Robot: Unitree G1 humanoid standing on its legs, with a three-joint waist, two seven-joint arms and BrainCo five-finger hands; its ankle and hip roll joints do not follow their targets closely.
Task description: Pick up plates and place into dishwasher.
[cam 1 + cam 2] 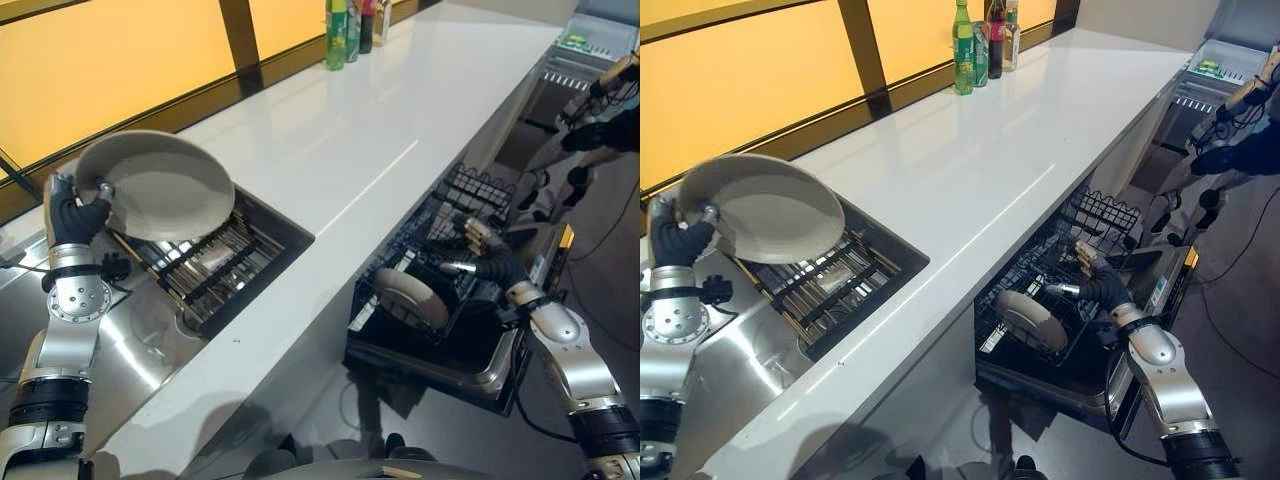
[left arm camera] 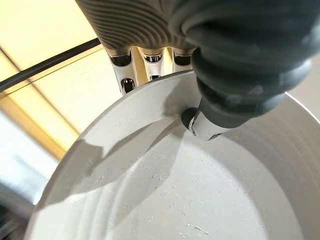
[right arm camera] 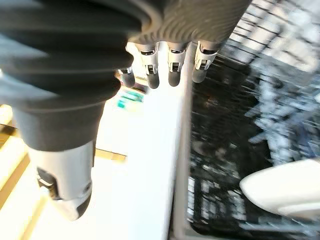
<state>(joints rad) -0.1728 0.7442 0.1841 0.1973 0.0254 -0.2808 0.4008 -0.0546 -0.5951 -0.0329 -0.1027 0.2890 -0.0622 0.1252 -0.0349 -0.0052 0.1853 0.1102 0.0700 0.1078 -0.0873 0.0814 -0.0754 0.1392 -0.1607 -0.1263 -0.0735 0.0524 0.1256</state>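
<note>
Across the middle of my view runs a long white countertop (image 1: 980,170), glossy with reflected light. Amber window panels (image 1: 750,70) with dark frames fill the upper left. Bottles (image 1: 980,40) stand at top centre.

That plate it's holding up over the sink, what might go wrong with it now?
The left robot hand pinches the plate only at its rim, so it might slip and drop onto the rack in the sink. The dishwasher rack already holds a plate, which a careless placement could knock.
</note>
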